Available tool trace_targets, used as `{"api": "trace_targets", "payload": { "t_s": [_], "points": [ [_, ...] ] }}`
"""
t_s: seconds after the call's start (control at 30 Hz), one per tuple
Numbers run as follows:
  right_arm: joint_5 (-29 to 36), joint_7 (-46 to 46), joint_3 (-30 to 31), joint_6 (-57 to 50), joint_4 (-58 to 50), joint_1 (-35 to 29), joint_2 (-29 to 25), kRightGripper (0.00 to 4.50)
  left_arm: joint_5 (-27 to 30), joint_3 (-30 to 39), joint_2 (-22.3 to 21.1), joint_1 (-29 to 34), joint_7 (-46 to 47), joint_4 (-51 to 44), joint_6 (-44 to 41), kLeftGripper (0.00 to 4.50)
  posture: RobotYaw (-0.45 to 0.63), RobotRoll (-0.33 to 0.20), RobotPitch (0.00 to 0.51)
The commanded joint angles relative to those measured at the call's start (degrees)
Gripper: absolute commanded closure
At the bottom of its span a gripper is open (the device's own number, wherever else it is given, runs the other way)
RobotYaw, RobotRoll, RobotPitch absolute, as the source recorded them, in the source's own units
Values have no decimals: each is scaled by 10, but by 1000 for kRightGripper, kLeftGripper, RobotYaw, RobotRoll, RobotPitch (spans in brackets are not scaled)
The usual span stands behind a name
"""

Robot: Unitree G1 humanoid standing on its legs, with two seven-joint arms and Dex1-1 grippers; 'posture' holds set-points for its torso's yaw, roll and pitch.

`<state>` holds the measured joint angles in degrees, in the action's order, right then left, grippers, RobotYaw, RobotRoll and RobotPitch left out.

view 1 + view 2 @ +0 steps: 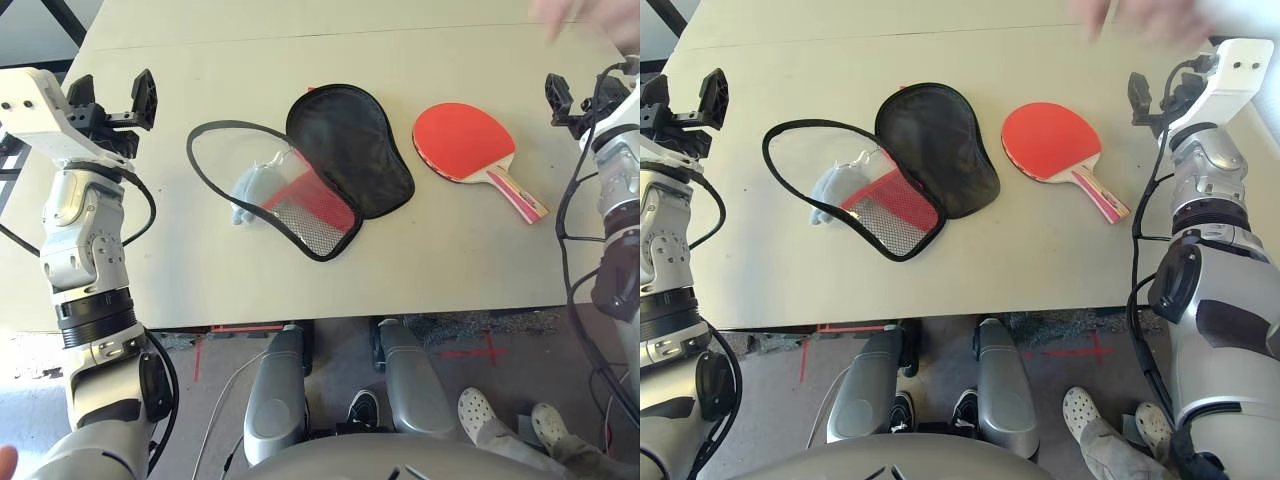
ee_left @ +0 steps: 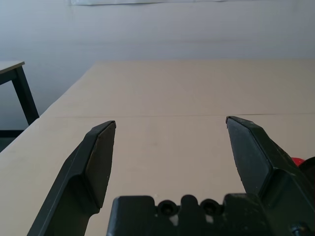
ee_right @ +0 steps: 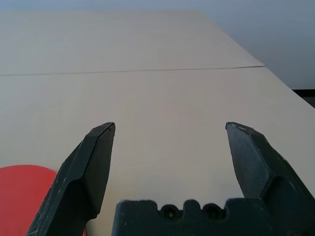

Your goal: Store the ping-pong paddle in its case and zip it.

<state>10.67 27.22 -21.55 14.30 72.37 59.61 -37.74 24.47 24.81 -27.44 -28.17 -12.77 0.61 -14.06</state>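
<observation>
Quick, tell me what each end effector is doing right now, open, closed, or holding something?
Left end effector: open, holding nothing.
Right end effector: open, holding nothing.

Bare table [image 1: 200,280] rings the paddle [image 1: 463,141]; case [image 1: 345,150] lies beside it.

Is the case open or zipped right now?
Open: the case lies spread with its black lining up; the paddle lies apart beside it.
</observation>
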Motion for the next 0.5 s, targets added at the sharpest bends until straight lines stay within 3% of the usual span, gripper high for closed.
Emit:
{"api": "trace_targets", "payload": {
  "t_s": [0.03,0.33,0.5],
  "points": [
    [7,1,-9,7,9,2,1,17,3,13,-5,16,4,-10,-6,0,137,0,221],
    [5,-1,-7,8,12,5,10,17,6,16,-11,18,8,-18,-10,0,152,0,210],
    [2,0,-3,4,11,12,23,17,33,18,-34,-27,-9,-16,-34,0,121,0,190]
  ]
}}
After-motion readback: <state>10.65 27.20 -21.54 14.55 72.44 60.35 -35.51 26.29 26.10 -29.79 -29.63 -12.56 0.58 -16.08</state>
